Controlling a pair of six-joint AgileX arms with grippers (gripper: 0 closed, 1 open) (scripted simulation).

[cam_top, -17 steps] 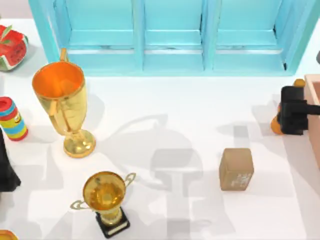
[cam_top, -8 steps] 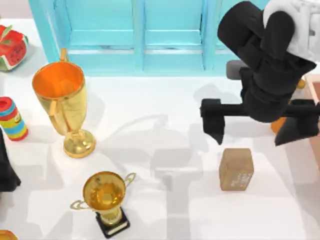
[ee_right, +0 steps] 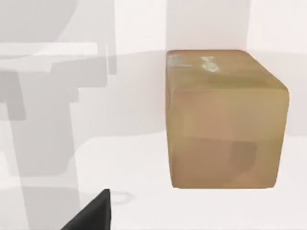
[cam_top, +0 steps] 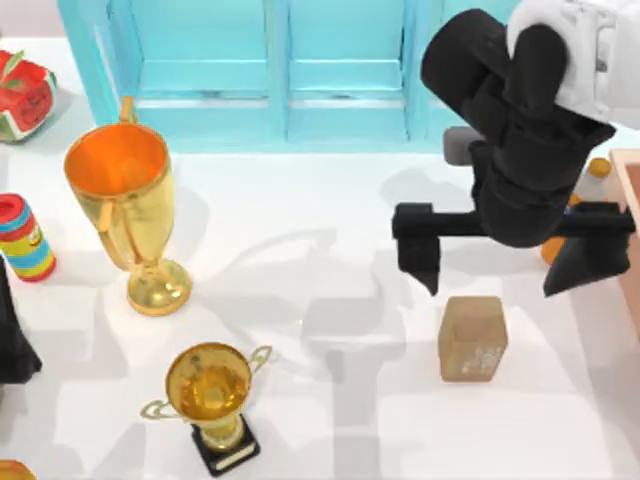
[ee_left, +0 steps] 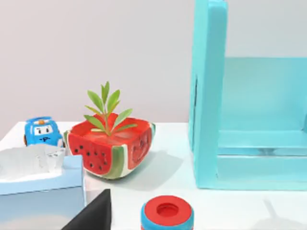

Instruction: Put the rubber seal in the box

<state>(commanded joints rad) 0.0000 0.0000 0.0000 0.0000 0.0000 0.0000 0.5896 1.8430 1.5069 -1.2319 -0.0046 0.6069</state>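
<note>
The rubber seal (cam_top: 472, 338), a tan-brown block with faint white print, lies on the white table right of centre. My right gripper (cam_top: 502, 252) hangs open just behind and above it, its black fingers (cam_top: 418, 250) spread wider than the block. Up close, the right wrist view shows the rubber seal (ee_right: 225, 120) and one dark fingertip (ee_right: 93, 213). A strip of the box (cam_top: 630, 200), pale pinkish-tan, shows at the right edge. My left arm (cam_top: 12, 340) stays parked at the table's left edge.
A turquoise panelled frame (cam_top: 340, 70) spans the back. An orange bottle (cam_top: 553, 248) stands beside the box, mostly behind my right arm. On the left are a tall gold cup (cam_top: 125, 210), a small trophy (cam_top: 212, 400), a striped can (cam_top: 25, 238) and a watermelon planter (cam_top: 25, 95).
My right arm has swung in from the right edge to over the table, with its gripper spread open behind the rubber seal. The seal has not moved.
</note>
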